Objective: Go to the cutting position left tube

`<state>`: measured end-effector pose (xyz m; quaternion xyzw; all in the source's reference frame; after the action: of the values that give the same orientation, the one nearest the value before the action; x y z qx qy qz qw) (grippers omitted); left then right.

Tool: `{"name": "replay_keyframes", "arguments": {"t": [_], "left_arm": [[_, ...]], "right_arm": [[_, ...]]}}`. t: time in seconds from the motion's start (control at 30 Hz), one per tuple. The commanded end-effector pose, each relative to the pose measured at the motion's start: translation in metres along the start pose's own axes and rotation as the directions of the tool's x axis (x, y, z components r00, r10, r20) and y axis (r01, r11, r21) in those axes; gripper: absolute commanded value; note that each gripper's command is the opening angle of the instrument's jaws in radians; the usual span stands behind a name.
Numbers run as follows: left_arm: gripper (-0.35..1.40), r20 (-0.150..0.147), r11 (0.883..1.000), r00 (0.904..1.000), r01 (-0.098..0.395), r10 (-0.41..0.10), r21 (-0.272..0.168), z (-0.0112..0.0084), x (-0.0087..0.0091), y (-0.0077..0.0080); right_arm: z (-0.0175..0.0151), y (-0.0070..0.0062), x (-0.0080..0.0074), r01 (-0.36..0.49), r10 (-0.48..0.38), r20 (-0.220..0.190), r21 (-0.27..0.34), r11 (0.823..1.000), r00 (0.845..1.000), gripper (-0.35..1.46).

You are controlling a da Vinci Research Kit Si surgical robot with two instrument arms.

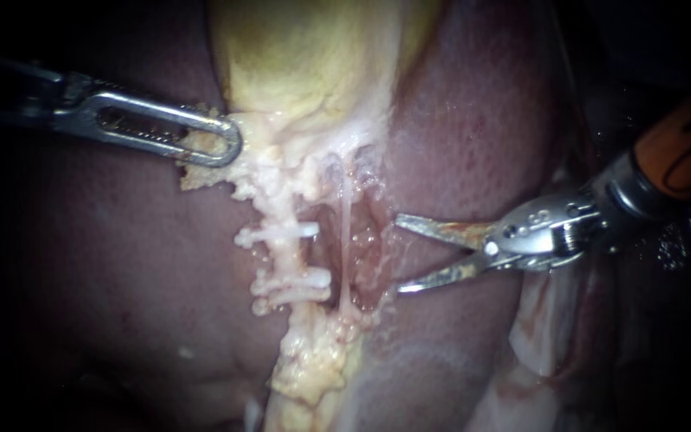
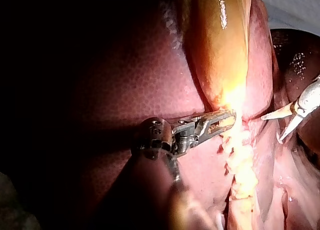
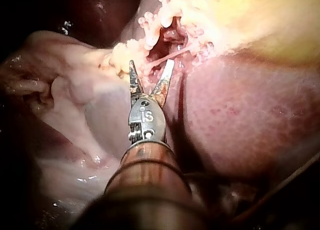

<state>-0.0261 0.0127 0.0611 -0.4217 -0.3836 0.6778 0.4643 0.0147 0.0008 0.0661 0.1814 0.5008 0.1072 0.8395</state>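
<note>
Three clips (image 1: 281, 233) are being carried by the left tube (image 1: 287, 258), which is being held taut by the left instrument (image 1: 232, 146), clamped on fatty tissue (image 1: 195, 176). The right instrument (image 1: 398, 253), blades gaping, is being poised short of it, beside the thin right tube (image 1: 346, 232).

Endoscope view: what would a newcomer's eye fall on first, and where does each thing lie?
The right instrument's open blades stand out, pointing from the right at a thin pale tube. Left of it, three white clips cross a lumpy whitish tube. Upper left, the left instrument's jaws grip pale tissue below the yellow gallbladder.
</note>
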Motion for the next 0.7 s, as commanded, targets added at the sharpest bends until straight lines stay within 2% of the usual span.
{"name": "replay_keyframes", "arguments": {"t": [0.03, 0.17, 0.3, 0.57, 0.7], "left_arm": [[-0.35, 0.000, 1.000, 1.0000, 0.000, 0.000, 0.000, 0.0000, 0.0000, 0.0000], [-0.35, 0.000, 1.000, 1.0000, 0.000, 0.000, 0.000, 0.0000, -0.0001, -0.0001], [-0.35, 0.000, 1.000, 1.0000, -0.001, 0.001, 0.001, 0.0000, -0.0001, -0.0001], [-0.35, -0.001, 1.000, 1.0000, -0.001, 0.001, 0.001, 0.0000, -0.0003, -0.0002], [-0.35, -0.001, 1.000, 1.0000, -0.002, 0.002, 0.001, 0.0001, -0.0003, -0.0003]], "right_arm": [[0.0008, -0.0003, 0.0000, -0.009, 0.009, -0.002, 0.015, 1.000, 1.000, 1.43], [0.0037, -0.0009, -0.0006, -0.031, 0.031, -0.008, 0.050, 0.998, 0.999, 1.45], [0.0062, -0.0008, -0.0017, -0.053, 0.053, -0.008, 0.073, 0.996, 0.999, 1.45], [0.0075, 0.0015, -0.0045, -0.086, 0.087, -0.004, 0.095, 0.992, 0.996, 1.45], [0.0075, 0.0025, -0.0051, -0.092, 0.093, -0.004, 0.102, 0.991, 0.996, 1.45]]}}
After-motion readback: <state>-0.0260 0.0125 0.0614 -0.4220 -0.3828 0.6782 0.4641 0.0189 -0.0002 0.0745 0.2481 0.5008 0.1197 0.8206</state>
